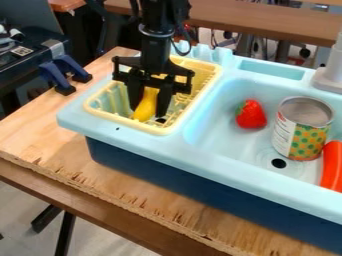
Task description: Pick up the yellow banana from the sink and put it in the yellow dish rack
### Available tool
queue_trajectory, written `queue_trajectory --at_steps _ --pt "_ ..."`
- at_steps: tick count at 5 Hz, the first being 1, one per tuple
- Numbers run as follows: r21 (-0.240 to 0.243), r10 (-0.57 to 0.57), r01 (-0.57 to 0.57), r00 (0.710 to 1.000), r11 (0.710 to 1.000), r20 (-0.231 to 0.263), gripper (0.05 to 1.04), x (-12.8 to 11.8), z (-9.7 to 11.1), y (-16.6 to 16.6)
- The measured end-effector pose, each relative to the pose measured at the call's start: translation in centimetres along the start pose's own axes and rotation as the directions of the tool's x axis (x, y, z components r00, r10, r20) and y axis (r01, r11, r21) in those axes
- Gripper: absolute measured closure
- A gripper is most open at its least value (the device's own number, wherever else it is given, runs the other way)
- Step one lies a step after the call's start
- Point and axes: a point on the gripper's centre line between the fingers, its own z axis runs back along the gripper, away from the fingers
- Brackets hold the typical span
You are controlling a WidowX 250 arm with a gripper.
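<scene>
One tool, black: here we are over the left end of the light-blue toy sink, hanging down inside the rack, its two fingers closed, as we judge it, on the yellow toy.
Yellow toy: right between the fingers, narrow end up, fatter end low in the rack and leaning a little; whether it touches the bottom, we can't tell.
Our grip: it sits high on the narrow end, so the fat end could swing; we want gentle, even pressure and no sideways tug.
Yellow drying rack: tight quarters, folks! The front rim is near the toy, so we'd want the fingers straight up and down, any move slow and vertical, the rim cleared before any sideways travel.
Release, if we choose one: only with the fat end resting on the slats, opening a little at a time, or the toy may topple.
Basin: over to the right, a strawberry, a tin can standing upright and an orange-red toy at the view's edge, all well apart from our tool.
Wooden counter: under the sink, bearing the whole show.
</scene>
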Motion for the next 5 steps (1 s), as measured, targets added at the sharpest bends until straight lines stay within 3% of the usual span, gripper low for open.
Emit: queue_trajectory --at_steps 1,2,3,4,5 --pt "0.017 -0.009 0.009 1.000 1.000 -0.013 0.522 -0.1 -0.2 0.2" --pt "0.010 -0.007 0.007 1.000 1.000 -0.028 0.208 -0.4 -0.5 0.3" --pt "0.002 0.010 -0.010 1.000 1.000 -0.028 0.068 -0.5 -1.0 0.2" --pt "0.003 0.016 -0.016 1.000 1.000 -0.025 0.072 -0.6 -0.9 -0.1" --pt "-0.024 -0.006 0.007 0.999 1.000 0.047 0.072 -0.4 1.9 -0.8"
